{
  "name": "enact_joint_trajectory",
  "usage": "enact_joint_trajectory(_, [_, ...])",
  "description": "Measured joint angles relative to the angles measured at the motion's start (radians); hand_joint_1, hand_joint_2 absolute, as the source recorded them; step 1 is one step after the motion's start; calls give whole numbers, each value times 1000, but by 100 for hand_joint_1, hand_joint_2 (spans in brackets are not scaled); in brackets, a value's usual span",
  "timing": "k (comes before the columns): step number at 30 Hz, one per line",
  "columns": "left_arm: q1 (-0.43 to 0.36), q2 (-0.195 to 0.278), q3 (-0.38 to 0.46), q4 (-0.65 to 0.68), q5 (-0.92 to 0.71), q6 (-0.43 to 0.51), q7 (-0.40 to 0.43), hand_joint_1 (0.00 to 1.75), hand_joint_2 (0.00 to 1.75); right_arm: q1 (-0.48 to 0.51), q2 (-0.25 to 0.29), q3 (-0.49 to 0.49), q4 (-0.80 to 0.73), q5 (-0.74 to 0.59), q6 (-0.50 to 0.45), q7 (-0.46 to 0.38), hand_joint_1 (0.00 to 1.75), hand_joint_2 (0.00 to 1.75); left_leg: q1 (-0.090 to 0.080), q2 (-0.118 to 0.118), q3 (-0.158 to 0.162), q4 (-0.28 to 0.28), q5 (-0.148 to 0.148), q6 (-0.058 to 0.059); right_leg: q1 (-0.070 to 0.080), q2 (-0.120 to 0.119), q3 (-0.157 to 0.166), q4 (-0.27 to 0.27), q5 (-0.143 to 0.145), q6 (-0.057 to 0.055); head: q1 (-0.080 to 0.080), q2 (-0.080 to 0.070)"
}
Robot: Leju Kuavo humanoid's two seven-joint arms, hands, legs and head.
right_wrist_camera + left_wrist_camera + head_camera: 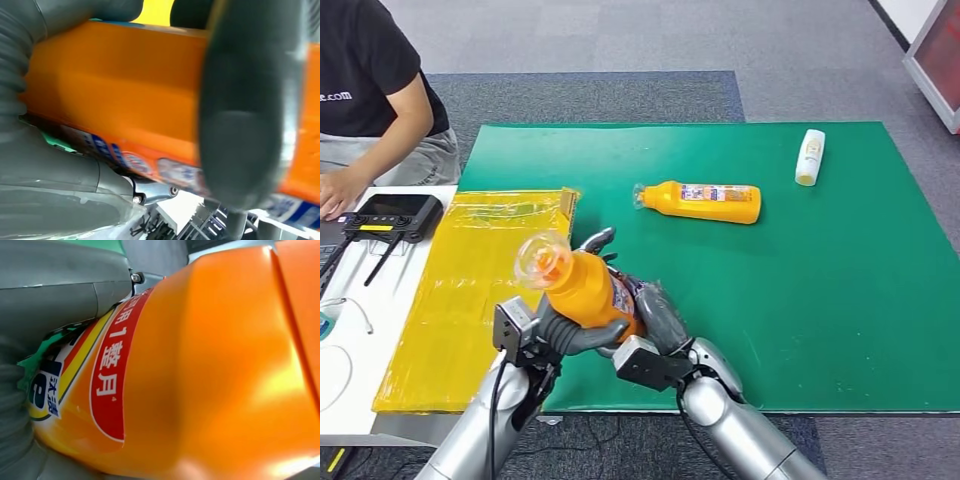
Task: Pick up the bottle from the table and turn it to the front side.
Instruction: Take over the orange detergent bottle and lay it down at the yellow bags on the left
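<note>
Both hands hold an orange bottle point(586, 288) with a clear cap above the near edge of the green mat point(803, 300). The cap end tilts up and to the left. My left hand point(565, 335) grips the bottle from below near its neck. My right hand point(652, 315) wraps its lower body, where the label shows. Up close, the left wrist view shows the orange bottle point(211, 370) with a red and yellow label. In the right wrist view a dark finger point(245, 115) lies across the orange bottle point(113, 85).
A second orange bottle point(705, 202) lies on its side mid-mat, and a small white bottle point(810, 157) lies at the far right. A yellow plastic sheet point(471, 290) covers the mat's left end. A person point(373, 90) sits at the white table with a black device point(392, 215).
</note>
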Motion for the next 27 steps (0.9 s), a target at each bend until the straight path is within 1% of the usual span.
enact_joint_trajectory(10, [-19,18,-45,-23,-176,163,-8,175,175,-8,0,-1,3,8,-34,1,175,175,0,0,0,0,0,0,0,0,0,0,0,0,0,0])
enact_joint_trajectory(17, [-21,29,-56,-45,-191,183,-8,175,175,-13,3,-1,3,10,-36,-4,175,175,0,0,0,0,0,0,0,0,0,0,0,0,0,0])
enact_joint_trajectory(18, [-21,31,-57,-48,-198,189,-8,175,175,-13,4,-1,3,10,-36,-4,167,175,0,0,0,0,0,0,0,0,0,0,0,0,0,0])
enact_joint_trajectory(19, [-21,32,-60,-50,-208,196,-8,175,175,-13,4,-1,3,10,-36,-5,130,175,0,0,0,0,0,0,0,0,0,0,0,0,0,0])
enact_joint_trajectory(21, [-21,35,-67,-56,-234,217,-8,175,175,-14,5,-1,4,9,-40,-5,43,175,0,0,0,0,0,0,0,0,0,0,0,0,0,0])
enact_joint_trajectory(22, [-21,38,-70,-60,-250,230,-8,175,175,-14,6,-1,4,9,-43,-4,7,175,0,0,0,0,0,0,0,0,0,0,0,0,0,0])
enact_joint_trajectory(23, [-21,41,-74,-63,-270,245,-6,175,175,-14,8,-1,6,7,-47,-3,0,175,0,0,0,0,0,0,0,0,0,0,0,0,0,0])
enact_joint_trajectory(27, [-22,65,-83,-72,-368,307,14,175,175,-13,18,-2,14,-4,-56,7,0,175,0,0,0,0,0,0,0,0,-1,0,0,0,0,0])
